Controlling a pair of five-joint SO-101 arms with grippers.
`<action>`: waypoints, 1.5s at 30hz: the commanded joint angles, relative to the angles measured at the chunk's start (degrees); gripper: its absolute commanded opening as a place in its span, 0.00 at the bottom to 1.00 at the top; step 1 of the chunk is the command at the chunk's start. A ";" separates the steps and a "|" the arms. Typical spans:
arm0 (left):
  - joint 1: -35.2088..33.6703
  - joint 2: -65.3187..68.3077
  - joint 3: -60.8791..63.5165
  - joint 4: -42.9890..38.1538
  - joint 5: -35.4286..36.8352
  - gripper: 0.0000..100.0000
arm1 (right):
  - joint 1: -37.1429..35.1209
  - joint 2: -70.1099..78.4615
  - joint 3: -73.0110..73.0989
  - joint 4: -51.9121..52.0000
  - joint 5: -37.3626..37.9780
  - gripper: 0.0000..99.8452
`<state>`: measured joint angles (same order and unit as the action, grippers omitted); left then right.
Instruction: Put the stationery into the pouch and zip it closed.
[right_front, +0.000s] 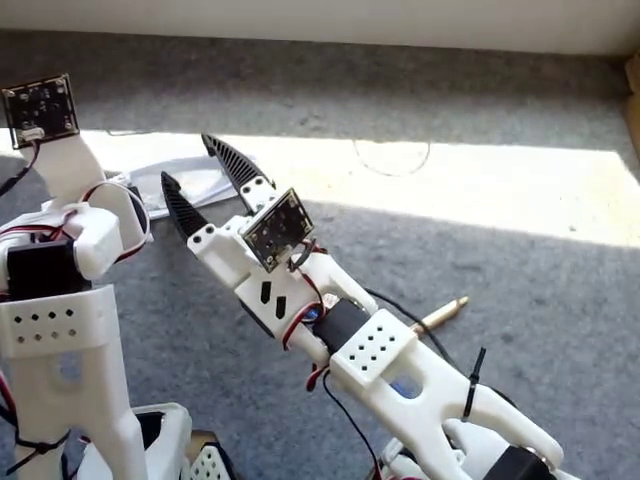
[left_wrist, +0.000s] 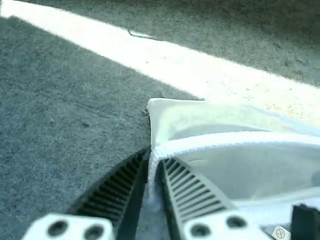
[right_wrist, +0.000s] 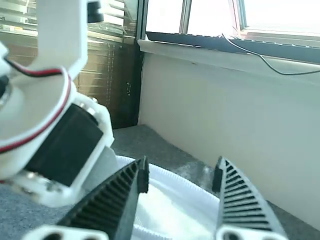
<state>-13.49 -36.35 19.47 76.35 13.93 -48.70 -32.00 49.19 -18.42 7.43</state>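
The white mesh pouch (left_wrist: 240, 155) lies on the grey carpet. My left gripper (left_wrist: 151, 172) is shut on its zip-edged rim near one corner. In the high view the pouch (right_front: 212, 183) shows as a white patch at the left, in the sunlit strip. My right gripper (right_front: 185, 157) hovers over it, open and holding nothing. The right wrist view has the same gripper (right_wrist: 181, 167) spread above the pouch's rim (right_wrist: 175, 187), close beside the left arm (right_wrist: 55, 130). A gold-tipped wooden pen (right_front: 441, 314) lies on the carpet by the right arm's base, partly hidden under it.
Grey carpet (right_front: 520, 290) covers the floor, crossed by a bright sunlit band (right_front: 450, 175). A thin wire loop (right_front: 392, 157) lies in that band. A pale wall (right_wrist: 240, 115) rises close behind the pouch.
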 joint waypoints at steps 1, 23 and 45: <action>-0.92 1.36 0.40 -0.35 -0.44 0.01 | -0.40 -1.01 -0.75 0.31 0.62 0.20; -0.92 1.45 0.40 -0.44 -0.44 0.01 | 4.00 -13.32 -8.84 28.70 0.18 0.20; -0.84 1.45 0.75 -0.70 -0.44 0.01 | 18.59 -26.07 -10.15 70.02 -21.01 0.20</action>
<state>-13.93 -36.35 19.47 76.35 13.93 -32.62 -56.26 44.70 46.90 -6.73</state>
